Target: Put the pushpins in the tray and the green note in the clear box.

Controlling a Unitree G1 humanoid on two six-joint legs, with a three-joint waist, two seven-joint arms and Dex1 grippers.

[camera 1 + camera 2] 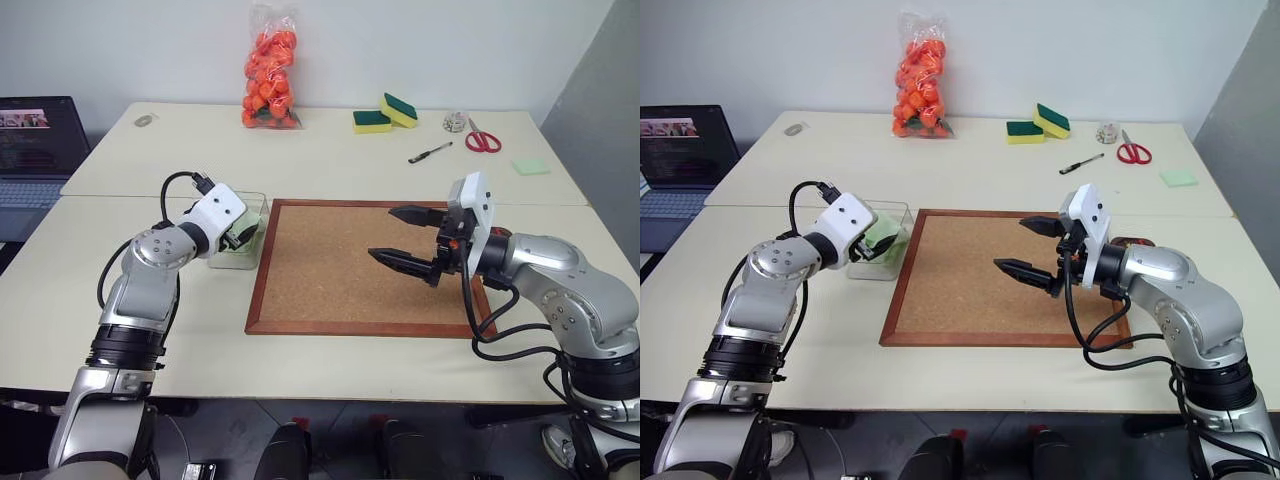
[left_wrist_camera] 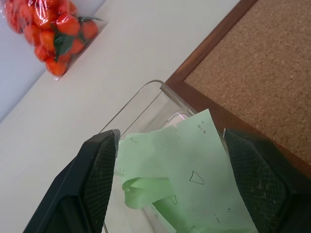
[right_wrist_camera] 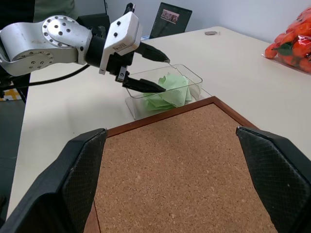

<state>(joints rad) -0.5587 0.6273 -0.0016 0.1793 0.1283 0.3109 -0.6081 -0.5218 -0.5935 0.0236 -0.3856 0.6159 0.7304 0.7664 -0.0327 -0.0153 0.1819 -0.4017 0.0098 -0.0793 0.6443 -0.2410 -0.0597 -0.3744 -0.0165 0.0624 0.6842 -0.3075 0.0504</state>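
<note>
The clear box (image 1: 258, 201) stands at the corkboard's left edge. The green note (image 2: 187, 162), pale green paper that is curled and folded, lies inside it. My left gripper (image 1: 243, 238) is open, its two fingers spread either side of the note over the box. My right gripper (image 1: 382, 233) hangs open and empty above the right half of the corkboard. A dark brown rim (image 1: 1127, 241) shows behind my right forearm, seemingly the tray, mostly hidden. The pushpins are out of view.
The wood-framed corkboard (image 1: 340, 260) lies bare in the middle of the table. At the back are a bag of orange fruit (image 1: 270, 70), two green-and-yellow sponges (image 1: 385, 113), a pen (image 1: 430, 152), red scissors (image 1: 483, 138), a small jar (image 1: 455, 121) and a green pad (image 1: 531, 166). A laptop (image 1: 35, 140) sits far left.
</note>
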